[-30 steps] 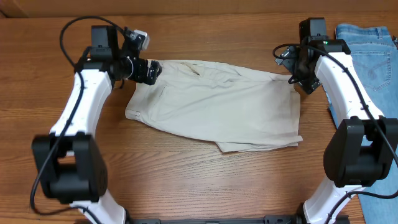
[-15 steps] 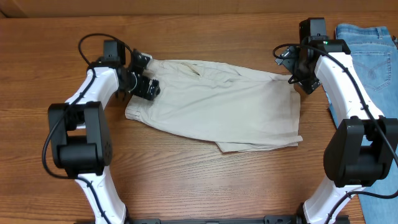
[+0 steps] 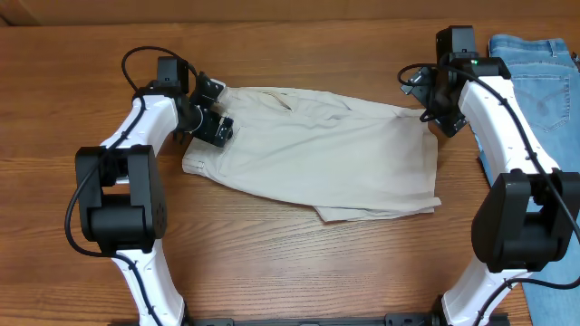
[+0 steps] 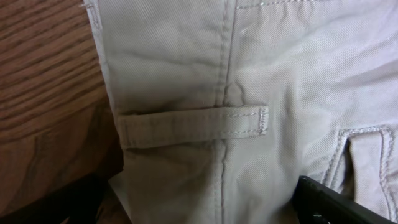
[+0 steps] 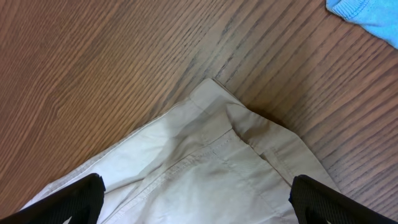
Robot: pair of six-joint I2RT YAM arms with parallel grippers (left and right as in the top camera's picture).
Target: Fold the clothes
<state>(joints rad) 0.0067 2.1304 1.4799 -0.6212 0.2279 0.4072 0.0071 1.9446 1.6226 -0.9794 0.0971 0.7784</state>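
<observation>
The clothes point(image 3: 317, 154) are beige trousers lying folded across the middle of the table, with the waistband end at the left. My left gripper point(image 3: 210, 125) is open, low over the left edge of that end. In the left wrist view a belt loop point(image 4: 193, 124) and a seam fill the frame, and the cloth point(image 4: 280, 74) spans the space between the dark fingertips point(image 4: 342, 202). My right gripper point(image 3: 433, 113) is open above the far right corner of the trousers point(image 5: 211, 84), and its fingers point(image 5: 345, 199) hang well clear of the cloth.
Light-blue denim jeans point(image 3: 544, 81) lie at the right edge of the table, behind the right arm, and one blue corner of them point(image 5: 367, 15) shows in the right wrist view. Bare wood table point(image 3: 290, 263) lies in front of the trousers.
My left arm has swung its elbow in, and its gripper has moved slightly nearer over the waistband end. The right arm and the trousers have not moved.
</observation>
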